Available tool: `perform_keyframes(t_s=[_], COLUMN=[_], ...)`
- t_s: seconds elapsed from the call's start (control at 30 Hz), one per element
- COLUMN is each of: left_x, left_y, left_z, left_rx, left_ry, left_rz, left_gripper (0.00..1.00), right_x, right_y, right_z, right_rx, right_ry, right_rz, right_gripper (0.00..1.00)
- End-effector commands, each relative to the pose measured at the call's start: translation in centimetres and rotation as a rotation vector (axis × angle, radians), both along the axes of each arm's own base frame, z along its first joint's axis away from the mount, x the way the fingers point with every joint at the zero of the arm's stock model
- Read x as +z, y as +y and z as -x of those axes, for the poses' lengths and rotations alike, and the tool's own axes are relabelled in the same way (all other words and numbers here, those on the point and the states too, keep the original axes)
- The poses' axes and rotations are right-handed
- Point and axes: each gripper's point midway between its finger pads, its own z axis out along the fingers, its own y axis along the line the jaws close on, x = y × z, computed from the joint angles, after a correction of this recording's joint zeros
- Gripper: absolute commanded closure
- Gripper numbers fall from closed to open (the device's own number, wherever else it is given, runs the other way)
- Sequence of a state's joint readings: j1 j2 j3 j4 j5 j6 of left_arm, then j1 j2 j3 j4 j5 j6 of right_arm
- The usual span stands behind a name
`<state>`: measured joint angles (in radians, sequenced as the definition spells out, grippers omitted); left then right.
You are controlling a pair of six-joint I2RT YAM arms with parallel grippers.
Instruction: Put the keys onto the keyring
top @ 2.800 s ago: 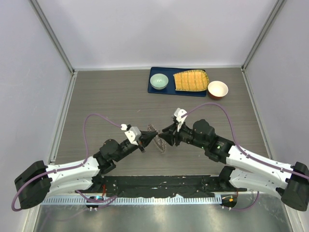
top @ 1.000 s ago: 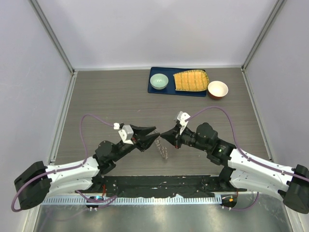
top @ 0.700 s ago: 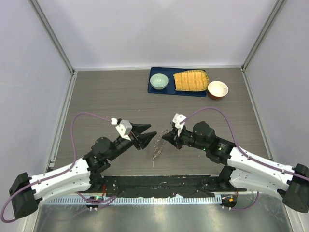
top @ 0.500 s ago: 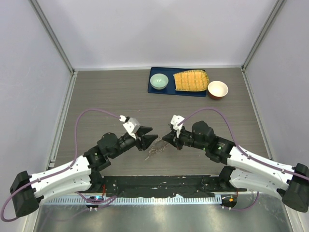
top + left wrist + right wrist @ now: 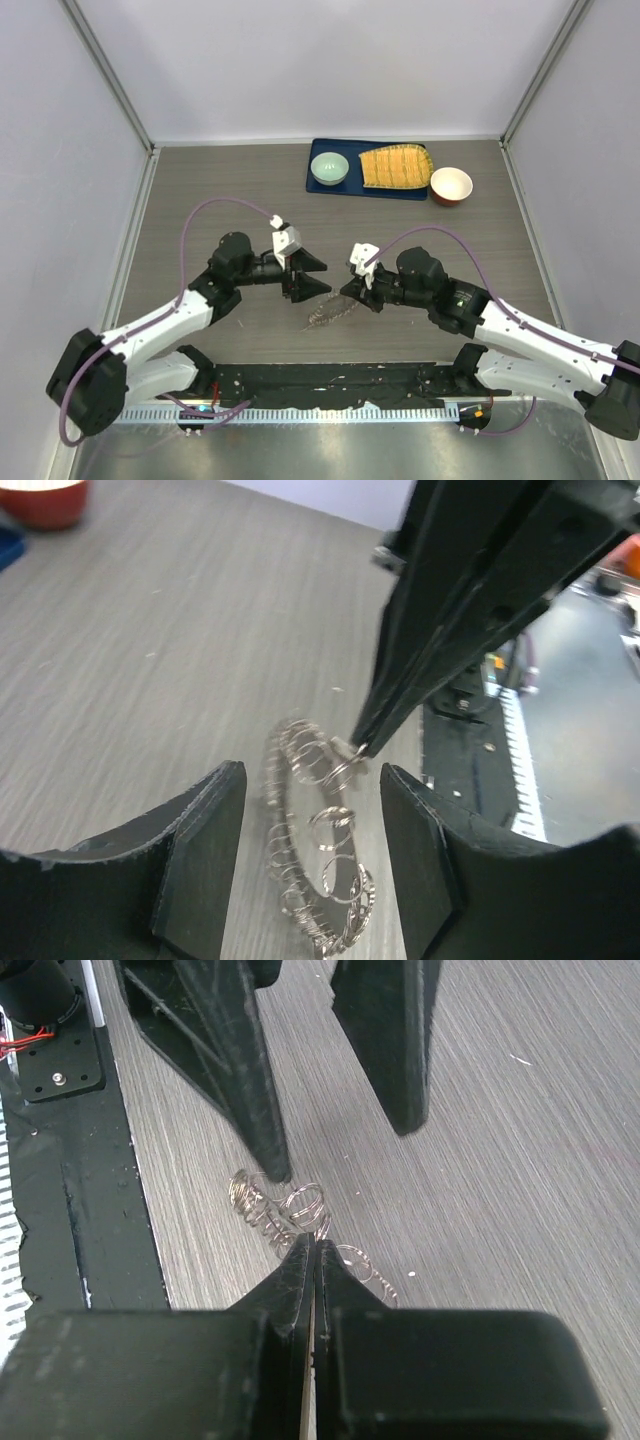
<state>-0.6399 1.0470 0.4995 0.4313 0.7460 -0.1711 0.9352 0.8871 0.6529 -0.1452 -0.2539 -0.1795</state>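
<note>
Two tools meet over middle of surface (image 5: 200,220). Your right tool (image 5: 347,294) fully closed, tips pinching one loop at rim of keyring (image 5: 328,314). Keyring slants down from that pinch toward near edge; whether it rests on surface, cannot tell. Your left tool (image 5: 318,277) stands partly open, holding nothing, fingers (image 5: 205,830) either side of keyring's upper end. Cannot pick out keys among small metal pieces fringing ring. Blue tray (image 5: 313,186) with green bowl (image 5: 329,168), red bowl (image 5: 451,185) beside it, well apart at far edge.
</note>
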Motion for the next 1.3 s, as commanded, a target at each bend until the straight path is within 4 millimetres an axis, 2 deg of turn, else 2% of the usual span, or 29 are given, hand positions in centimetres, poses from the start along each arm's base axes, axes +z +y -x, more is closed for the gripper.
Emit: perform_keyframes(t_s=[0.0, 0.2, 0.37, 0.43, 0.53, 1.07, 1.27], left_x=[3.1, 1.4, 0.3, 0.6, 0.0, -2.1, -2.3], left_y=[-1.9, -1.7, -1.3, -1.6, -1.9, -2.6, -2.9], left_z=[2.2, 2.2, 1.8, 1.9, 1.7, 1.6, 1.8], left_rx=[-0.276, -0.248, -0.238, -0.274, -0.309, -0.404, -0.429], left_ry=[-0.059, -0.023, -0.107, -0.112, -0.102, -0.001, 0.021], left_rz=[0.067, 0.053, 0.005, -0.003, -0.035, -0.106, -0.112], left_gripper=[0.38, 0.37, 0.48, 0.52, 0.58, 0.64, 0.71], right_x=[4.3, 4.4, 4.0, 4.0, 4.1, 4.2, 4.1], right_y=[0.6, 0.3, 0.6, 0.6, 0.7, 0.9, 0.9], right_z=[-0.4, -0.8, -0.5, -0.4, -0.4, 0.0, 0.0], right_rx=[0.005, -0.019, 0.003, 0.010, 0.012, 0.034, 0.031], right_ry=[-0.089, -0.102, -0.088, -0.087, -0.089, -0.078, -0.077], right_rz=[-0.084, -0.091, -0.083, -0.084, -0.085, -0.093, -0.091], right_gripper=[0.99, 0.99, 0.99, 0.99, 0.99, 0.99, 0.99])
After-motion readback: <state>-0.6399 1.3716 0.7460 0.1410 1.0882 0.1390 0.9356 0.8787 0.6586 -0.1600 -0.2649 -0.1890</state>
